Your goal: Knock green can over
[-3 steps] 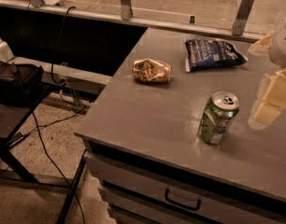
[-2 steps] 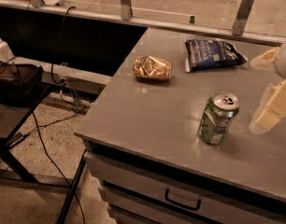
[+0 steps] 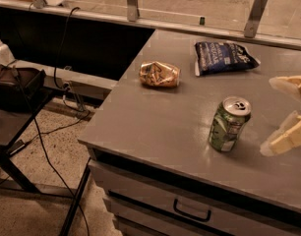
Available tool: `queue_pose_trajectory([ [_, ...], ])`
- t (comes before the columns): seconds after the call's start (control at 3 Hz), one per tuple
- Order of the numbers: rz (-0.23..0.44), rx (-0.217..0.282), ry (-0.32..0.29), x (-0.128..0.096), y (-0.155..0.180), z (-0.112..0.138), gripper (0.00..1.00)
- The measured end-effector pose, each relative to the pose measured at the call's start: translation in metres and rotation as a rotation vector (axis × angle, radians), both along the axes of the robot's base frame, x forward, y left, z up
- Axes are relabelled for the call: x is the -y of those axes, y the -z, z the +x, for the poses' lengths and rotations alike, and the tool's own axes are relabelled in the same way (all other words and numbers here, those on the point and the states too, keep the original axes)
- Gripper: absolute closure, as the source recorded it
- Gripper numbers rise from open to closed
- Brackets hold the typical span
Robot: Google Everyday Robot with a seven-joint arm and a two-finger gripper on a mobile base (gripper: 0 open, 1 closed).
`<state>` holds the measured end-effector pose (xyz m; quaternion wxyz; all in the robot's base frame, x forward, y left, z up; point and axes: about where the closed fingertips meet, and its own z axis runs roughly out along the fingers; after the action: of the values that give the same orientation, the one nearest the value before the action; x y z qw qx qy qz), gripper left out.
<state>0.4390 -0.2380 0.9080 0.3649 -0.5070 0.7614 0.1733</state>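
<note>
The green can (image 3: 229,125) stands upright on the grey table (image 3: 155,127), right of centre, its silver top and pull tab showing. My gripper (image 3: 269,117) is at the right edge of the view, just right of the can and at its height, apart from it. Its two cream fingers (image 3: 287,135) are spread open with nothing between them. The rest of the arm is out of view.
A dented gold-orange can (image 3: 160,74) lies on its side at the table's far left. A dark blue chip bag (image 3: 223,57) lies at the back. A drawer handle (image 3: 192,212) is below the front edge. A stand with cables (image 3: 17,112) is on the left.
My gripper has come down to the height of the green can at its right side. The can and the other objects have not moved.
</note>
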Motion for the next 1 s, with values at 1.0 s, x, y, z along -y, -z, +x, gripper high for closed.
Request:
queue_pose_trajectory([
  [1.0,0.351,0.181,0.078,-0.013,-0.014,-0.029,0.0],
])
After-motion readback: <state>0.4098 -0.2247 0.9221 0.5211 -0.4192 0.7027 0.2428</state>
